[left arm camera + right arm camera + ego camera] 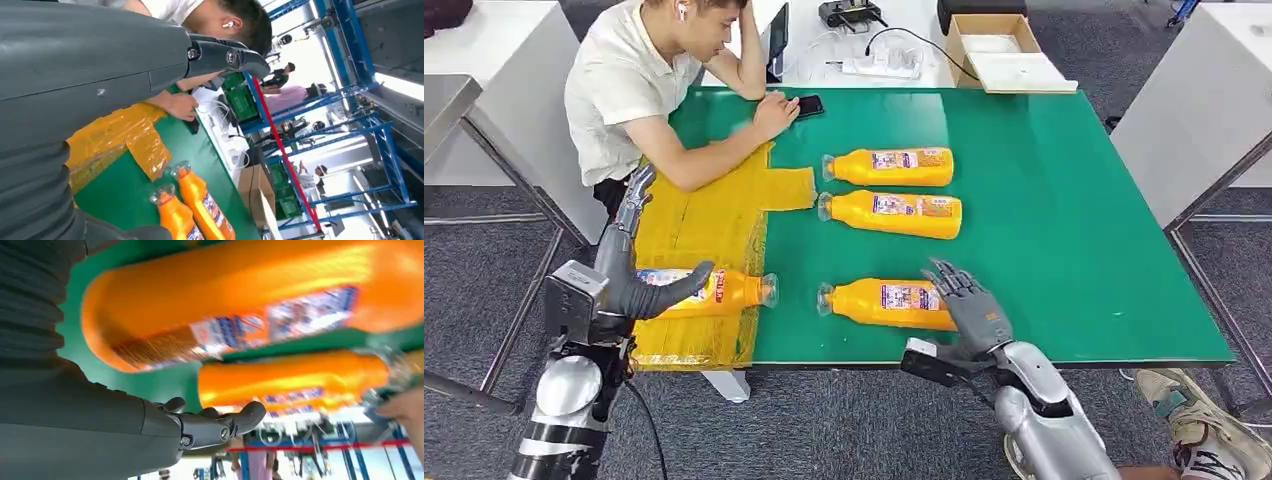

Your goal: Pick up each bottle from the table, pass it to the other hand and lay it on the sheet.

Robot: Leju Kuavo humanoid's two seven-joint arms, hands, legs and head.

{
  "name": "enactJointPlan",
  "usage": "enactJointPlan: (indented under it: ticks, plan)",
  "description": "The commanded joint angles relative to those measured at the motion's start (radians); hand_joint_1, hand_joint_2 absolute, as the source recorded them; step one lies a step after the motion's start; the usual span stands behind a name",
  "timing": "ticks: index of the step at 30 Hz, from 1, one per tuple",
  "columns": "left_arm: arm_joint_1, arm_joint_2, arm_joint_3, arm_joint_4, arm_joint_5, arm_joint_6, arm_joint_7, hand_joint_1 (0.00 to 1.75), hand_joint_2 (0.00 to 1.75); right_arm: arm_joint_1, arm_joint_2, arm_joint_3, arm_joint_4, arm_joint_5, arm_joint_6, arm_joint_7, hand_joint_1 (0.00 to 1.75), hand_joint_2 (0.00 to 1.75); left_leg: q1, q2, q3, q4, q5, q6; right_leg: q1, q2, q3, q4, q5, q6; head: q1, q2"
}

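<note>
Four orange bottles lie on their sides. One bottle (724,290) rests on the yellow sheet (704,220) at the table's left end. My left hand (629,275) hovers at its base end with fingers stretched out and the thumb across the bottle, holding nothing; the left wrist view shows the hand (90,75) apart from the sheet (115,135). The nearest bottle (884,303) lies on the green mat. My right hand (969,305) is spread over its base end without gripping it (240,305). Two more bottles (889,167) (892,213) lie farther back.
A person sits at the table's far left, a forearm (709,160) resting on the sheet's far part, beside a phone (809,105). A cardboard box (999,50) and a power strip (879,65) stand behind the table. A shoe (1204,420) shows near my right arm.
</note>
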Motion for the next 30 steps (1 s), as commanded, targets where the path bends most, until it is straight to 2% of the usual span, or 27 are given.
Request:
enactJointPlan:
  ticks: [1, 10, 14, 19, 20, 21, 22, 30]
  plan:
    - [-0.041, 0.004, 0.045, 0.100, 0.011, -0.035, 0.014, 0.00, 1.75, -0.104, -0.062, 0.075, 0.167, -0.022, 0.059, 0.025, 0.00, 1.75, 0.000, 0.003, 0.004, -0.001, -0.001, -0.001, 0.001, 0.002, 0.003, -0.001, -0.001, -0.001, 0.000, 0.000]
    - [-0.060, 0.010, 0.047, 0.129, 0.017, -0.040, 0.019, 0.00, 1.75, -0.180, -0.069, 0.132, 0.289, -0.020, 0.068, 0.037, 0.00, 1.75, 0.000, 0.004, 0.004, 0.000, -0.002, -0.002, 0.001, 0.002, 0.003, 0.000, -0.001, -0.002, 0.000, 0.000]
    - [-0.068, 0.011, 0.045, 0.142, 0.017, -0.038, 0.019, 0.00, 1.75, -0.194, -0.040, 0.122, 0.338, -0.038, 0.063, 0.038, 0.00, 1.75, 0.001, 0.003, 0.004, -0.001, -0.001, -0.001, 0.001, 0.001, 0.003, -0.001, 0.000, -0.001, 0.000, 0.000]
    - [-0.088, 0.010, 0.040, 0.165, 0.025, -0.037, 0.013, 0.00, 1.75, -0.208, 0.001, 0.119, 0.412, -0.061, 0.034, -0.018, 0.00, 1.75, 0.001, 0.003, 0.004, 0.000, -0.001, -0.001, 0.001, 0.001, 0.003, -0.001, 0.000, -0.001, 0.000, 0.000]
    - [-0.095, 0.010, 0.038, 0.173, 0.031, -0.038, 0.009, 0.00, 1.75, -0.211, 0.014, 0.109, 0.434, -0.078, 0.024, -0.043, 0.33, 1.75, 0.001, 0.004, 0.005, -0.001, -0.002, -0.002, 0.002, 0.002, 0.004, -0.001, -0.001, -0.002, 0.000, 0.000]
    - [-0.107, 0.011, 0.032, 0.187, 0.036, -0.039, 0.007, 0.00, 1.75, -0.213, 0.028, 0.107, 0.455, -0.080, 0.005, -0.064, 1.68, 1.75, 0.001, 0.003, 0.005, -0.001, -0.001, -0.002, 0.001, 0.001, 0.004, -0.001, 0.000, -0.002, 0.000, 0.000]
    - [-0.113, 0.011, 0.030, 0.193, 0.037, -0.039, 0.006, 0.00, 1.75, -0.213, 0.038, 0.103, 0.466, -0.084, -0.005, -0.070, 1.75, 1.75, 0.001, 0.002, 0.003, -0.001, -0.001, -0.001, 0.001, 0.001, 0.003, -0.001, 0.000, -0.001, 0.000, 0.000]
    - [-0.117, 0.012, 0.027, 0.196, 0.043, -0.040, 0.003, 0.00, 1.75, -0.213, 0.054, 0.096, 0.486, -0.093, -0.011, -0.085, 1.75, 1.75, 0.001, 0.004, 0.005, -0.001, -0.001, -0.001, 0.001, 0.001, 0.003, -0.001, 0.000, -0.001, 0.000, 0.000]
